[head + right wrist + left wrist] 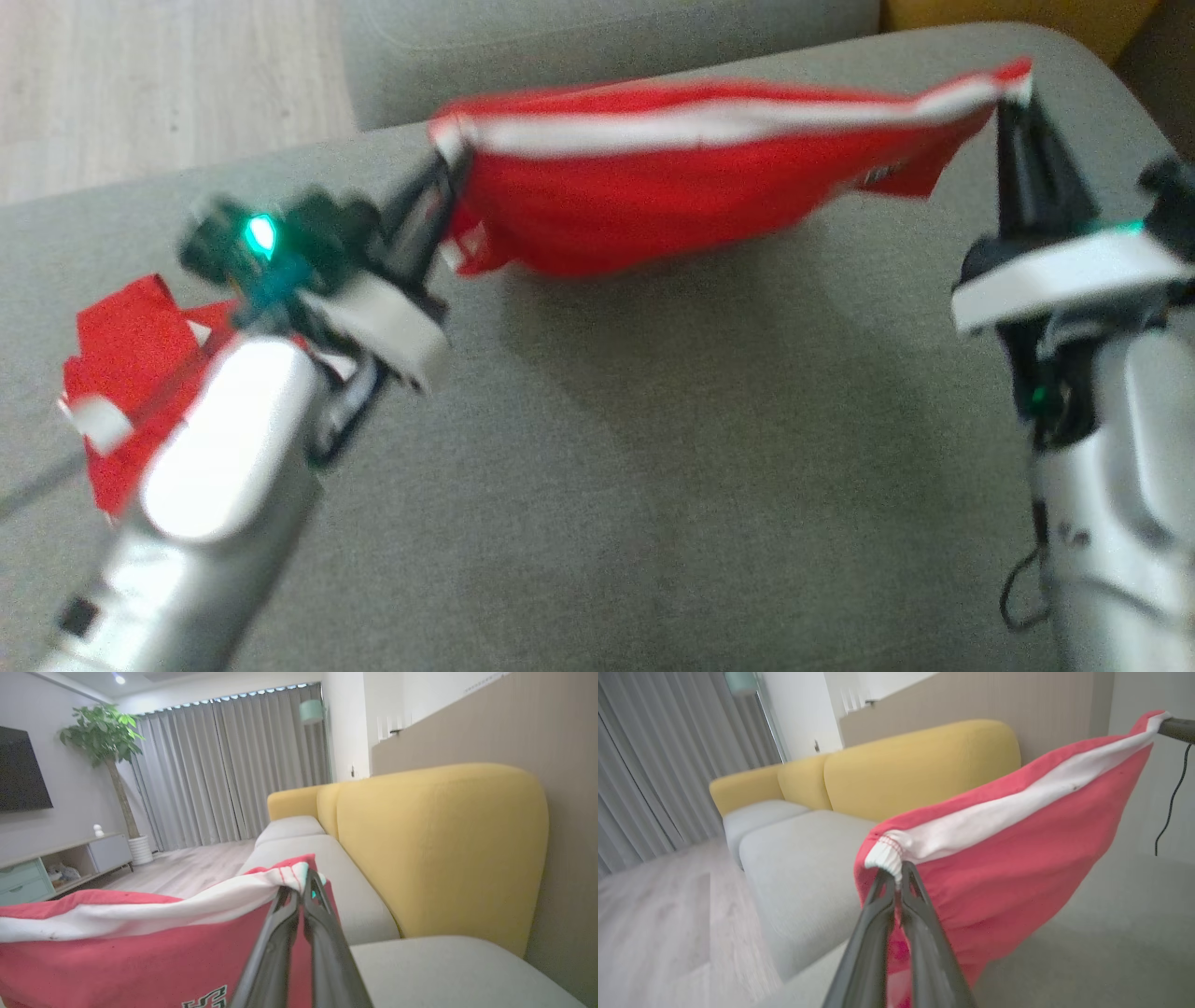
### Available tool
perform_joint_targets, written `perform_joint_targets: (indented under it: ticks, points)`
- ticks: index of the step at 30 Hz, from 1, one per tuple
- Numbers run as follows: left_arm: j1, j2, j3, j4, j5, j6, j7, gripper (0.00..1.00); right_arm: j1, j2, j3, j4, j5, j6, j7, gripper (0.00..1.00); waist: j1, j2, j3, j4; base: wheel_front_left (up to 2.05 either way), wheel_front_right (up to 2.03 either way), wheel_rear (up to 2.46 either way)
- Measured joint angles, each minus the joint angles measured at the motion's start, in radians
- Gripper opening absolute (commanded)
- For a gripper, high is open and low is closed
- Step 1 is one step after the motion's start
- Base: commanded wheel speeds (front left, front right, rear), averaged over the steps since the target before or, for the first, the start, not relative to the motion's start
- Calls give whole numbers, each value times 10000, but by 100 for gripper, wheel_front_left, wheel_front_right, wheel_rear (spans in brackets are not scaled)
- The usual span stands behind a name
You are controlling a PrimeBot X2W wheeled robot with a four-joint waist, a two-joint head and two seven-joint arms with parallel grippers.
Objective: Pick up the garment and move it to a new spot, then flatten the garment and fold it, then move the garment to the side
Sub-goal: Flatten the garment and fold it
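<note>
A red garment (653, 187) with a white band along its top edge hangs stretched in the air over the grey seat cushion (653, 467). My left gripper (453, 159) is shut on the garment's left end. In the left wrist view that gripper (896, 872) pinches the gathered white hem, and the garment (1008, 858) sags away to the right. My right gripper (1013, 93) is shut on the right end, and its wrist view shows it (299, 884) clamping the white band of the garment (117, 952). More red and white cloth (121, 364) lies under my left forearm; I cannot tell whether it is joined.
The yellow sofa back (439, 849) rises beyond the cushion. A second grey cushion (560, 47) lies farther off, with wooden floor (140, 84) at the upper left. A low cabinet (60, 863) and a potted plant (107, 742) stand across the room.
</note>
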Motion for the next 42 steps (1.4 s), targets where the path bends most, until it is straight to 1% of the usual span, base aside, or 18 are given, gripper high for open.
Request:
perform_joint_targets:
  ticks: [2,6,9,11,13,17,20,23,28,29,31,32,34,36,38,40,42]
  points:
    - [-631,238,115,-211,-61,-82,255,0,-539,-88,25,-71,157,0,259,0,0,0,-146,70,0,0,0]
    - [-1620,428,311,-378,-305,-94,518,0,-1510,-464,190,-81,38,0,290,0,-1,0,-418,197,0,0,0]
    - [-1959,447,355,-412,-313,-163,510,0,-2057,-719,399,-63,-288,0,197,0,0,0,-597,274,0,0,0]
    - [-1937,301,585,-476,-706,-150,454,0,-2168,-844,537,-63,-449,0,205,0,-1,0,-706,316,0,0,0]
    - [-1770,19,932,-692,-1459,-58,336,0,-2126,-897,604,-84,-608,0,267,0,-1,0,-796,351,0,0,0]
    - [-1091,-140,1174,-1406,-1952,198,224,0,-1500,-976,393,-374,-779,0,757,0,0,0,-787,412,0,0,0]
    - [-320,-134,1120,-1871,-2073,288,343,0,-738,-982,205,-832,-708,0,1106,0,0,0,-661,450,0,0,0]
    - [104,-128,1030,-2236,-2163,380,616,0,-429,-1064,69,-1233,-633,0,1436,0,0,0,-463,473,0,0,0]
    - [-179,-58,867,-2393,-2080,391,982,0,-694,-1235,-182,-1513,-422,0,1764,0,0,0,35,447,0,0,0]
    - [-332,-238,947,-2301,-2401,391,1101,0,-855,-1223,-173,-1471,-150,0,1871,0,0,0,166,436,0,0,0]
    - [-732,-708,1202,-1912,-3413,368,1444,0,-1331,-1152,-242,-1198,633,0,2056,0,0,0,459,420,0,0,0]
    - [-1048,-765,1181,-1655,-3469,353,1603,0,-1671,-1150,-278,-970,928,0,2159,0,1,0,645,409,0,0,0]
    - [-1896,-759,1223,-1064,-3432,259,1739,0,-2433,-1233,-366,-416,1218,0,2174,0,2,0,1046,379,0,0,0]
    - [-2991,-727,1246,-405,-3241,192,1732,0,-3343,-1453,-113,132,1225,0,2015,0,3,0,1491,345,0,0,0]
    - [-4179,-765,1264,313,-3045,171,1653,0,-4443,-1494,31,836,1327,0,1743,0,3,0,1955,308,0,0,0]
    - [-5244,-823,1296,1055,-2817,102,1419,0,-5587,-1503,230,1567,1450,0,1258,0,4,-1,2401,260,0,0,0]
    - [-6123,-878,1310,1749,-2548,82,1022,0,-6661,-1666,600,2282,1294,0,568,0,5,-1,2813,205,0,0,0]
